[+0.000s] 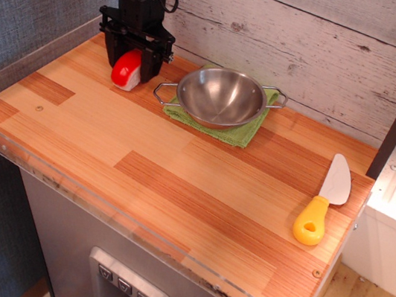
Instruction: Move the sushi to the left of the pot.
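Sushi sits pinched in the claw, low over the table, just left of the pot. Letting go too high might make it roll away.

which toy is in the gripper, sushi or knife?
The sushi, red top on white rice, sits between the gripper fingers left of the pot. The yellow-handled knife lies far right, untouched.

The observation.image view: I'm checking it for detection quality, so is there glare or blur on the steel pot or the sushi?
In the observation.image view, the shallow shiny steel pot shows soft highlights inside its bowl but stays sharp; the small red-topped white-based sushi, between the black pincer fingers, has a small gloss spot, no blur.
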Available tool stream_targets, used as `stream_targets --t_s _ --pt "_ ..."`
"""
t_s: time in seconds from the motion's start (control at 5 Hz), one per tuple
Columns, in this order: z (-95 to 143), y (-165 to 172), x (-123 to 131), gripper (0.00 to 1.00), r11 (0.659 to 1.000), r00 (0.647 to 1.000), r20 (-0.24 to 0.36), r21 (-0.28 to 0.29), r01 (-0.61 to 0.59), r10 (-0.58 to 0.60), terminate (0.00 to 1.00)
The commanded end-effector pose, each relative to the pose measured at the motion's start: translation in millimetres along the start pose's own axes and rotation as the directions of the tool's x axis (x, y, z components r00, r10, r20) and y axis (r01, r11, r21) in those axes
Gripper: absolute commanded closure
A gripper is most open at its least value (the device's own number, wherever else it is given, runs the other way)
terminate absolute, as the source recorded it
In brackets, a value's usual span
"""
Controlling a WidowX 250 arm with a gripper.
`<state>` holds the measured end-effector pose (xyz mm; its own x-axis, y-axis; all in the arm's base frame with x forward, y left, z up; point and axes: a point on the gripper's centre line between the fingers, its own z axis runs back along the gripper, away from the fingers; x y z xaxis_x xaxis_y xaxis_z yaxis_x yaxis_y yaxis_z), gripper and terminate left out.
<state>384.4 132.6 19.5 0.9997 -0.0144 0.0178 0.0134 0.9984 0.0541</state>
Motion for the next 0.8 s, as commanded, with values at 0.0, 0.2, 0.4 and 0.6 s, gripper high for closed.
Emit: stream_targets --t_s 0.0,0.2,0.4,0.6 --pt "63.2 2.8 -16.2 0.0 0.997 0.992 0.117 0.054 -0.055 0.048 0.0" --pt "104.5 -7.1 -43.9 0.0 0.993 0.981 0.173 0.069 -0.099 0.086 0.0" --pt "123.7 -27.1 -70.2 0.0 0.992 0.979 0.174 0.041 -0.116 0.107 0.0" --pt "114.7 -50.7 -84.5 0.0 0.995 0.987 0.137 -0.045 -0.084 0.089 0.0"
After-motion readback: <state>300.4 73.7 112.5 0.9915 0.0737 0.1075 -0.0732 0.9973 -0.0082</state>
